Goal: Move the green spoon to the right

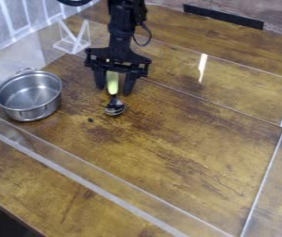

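Observation:
The green spoon lies on the wooden table, its yellow-green handle pointing away from the camera and its small grey bowl at the near end. My gripper points straight down over the handle, low at the table, with one black finger on each side of it. The upper part of the handle is hidden behind the gripper body. The frame is too coarse to show whether the fingers press on the handle or stand just off it.
A round steel pot stands at the left. A clear plastic wall runs along the front and left of the work area. A clear stand sits at the back left. Bare wood lies to the spoon's right.

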Action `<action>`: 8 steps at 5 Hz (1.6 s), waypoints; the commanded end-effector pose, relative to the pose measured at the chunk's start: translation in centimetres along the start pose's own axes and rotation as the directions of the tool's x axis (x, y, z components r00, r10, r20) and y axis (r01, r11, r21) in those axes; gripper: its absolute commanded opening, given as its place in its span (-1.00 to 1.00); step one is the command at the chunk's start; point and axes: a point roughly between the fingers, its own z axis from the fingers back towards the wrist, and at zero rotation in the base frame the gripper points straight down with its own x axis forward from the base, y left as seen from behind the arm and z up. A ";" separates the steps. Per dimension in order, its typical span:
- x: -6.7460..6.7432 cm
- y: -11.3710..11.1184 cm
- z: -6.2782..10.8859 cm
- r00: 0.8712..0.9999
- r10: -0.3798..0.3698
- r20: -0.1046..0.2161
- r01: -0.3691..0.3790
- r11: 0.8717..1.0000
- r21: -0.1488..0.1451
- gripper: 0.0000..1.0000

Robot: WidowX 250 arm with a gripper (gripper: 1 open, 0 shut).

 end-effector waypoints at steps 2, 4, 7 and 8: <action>0.9 1.7 7.1 0.995 0.036 0.089 -0.033 0.999 -0.034 -1.00; 0.4 0.3 14.2 0.990 0.053 0.128 -0.046 0.997 -0.063 -1.00; -3.3 -8.7 17.1 0.986 0.074 0.146 -0.066 0.996 -0.058 -1.00; -3.9 -9.8 15.0 0.986 0.059 0.157 -0.054 0.998 -0.035 -1.00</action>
